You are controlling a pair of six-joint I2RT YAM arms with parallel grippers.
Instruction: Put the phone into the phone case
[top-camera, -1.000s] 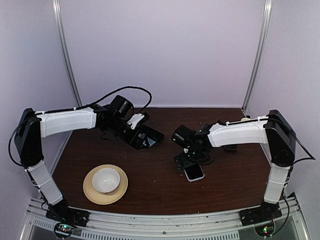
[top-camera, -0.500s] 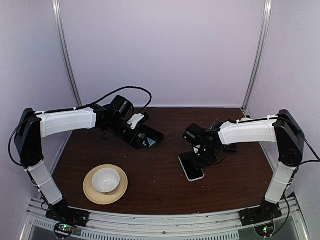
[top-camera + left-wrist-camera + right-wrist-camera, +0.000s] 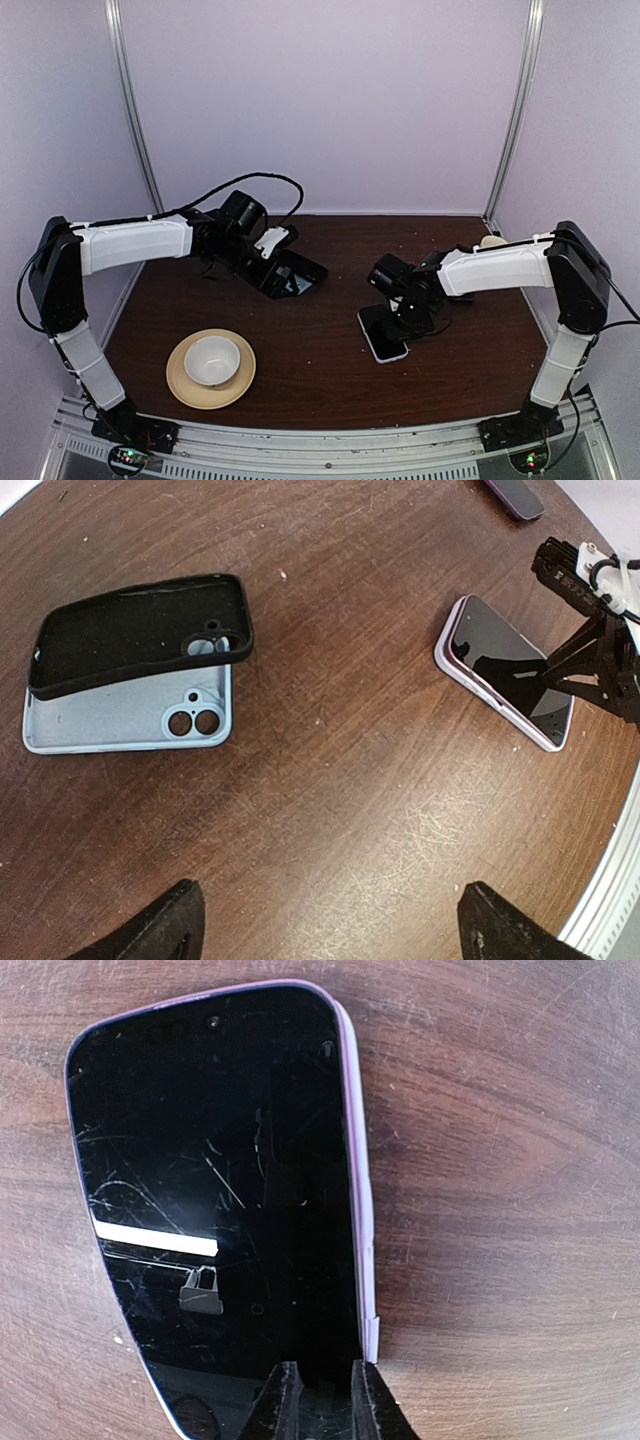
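The phone case [image 3: 130, 630], a black shell with a camera cut-out, lies askew on top of a pale blue phone-sized piece [image 3: 110, 730]. My left gripper [image 3: 340, 925] hangs open above bare table to the right of them, holding nothing. Of the phone [image 3: 515, 495], a plain dark slab, only a corner shows at the top edge of the left wrist view. My right gripper [image 3: 322, 1400] is shut to a narrow slit. Its fingertips [image 3: 285, 1400] rest on the near end of another phone [image 3: 215, 1190] with a glossy dark screen and a pale lilac rim. Nothing is held between them.
A white bowl [image 3: 211, 360] sits on a tan plate [image 3: 180, 392] at the front left. The light-rimmed phone [image 3: 383, 335] lies flat right of centre under the right gripper [image 3: 405, 320]. The left gripper [image 3: 275, 255] hovers over the case at the back left. Walls close in three sides.
The right gripper went from wide open to nearly closed and shifted right, towards one end of the light-rimmed phone. That phone stayed where it was. The left arm stayed still.
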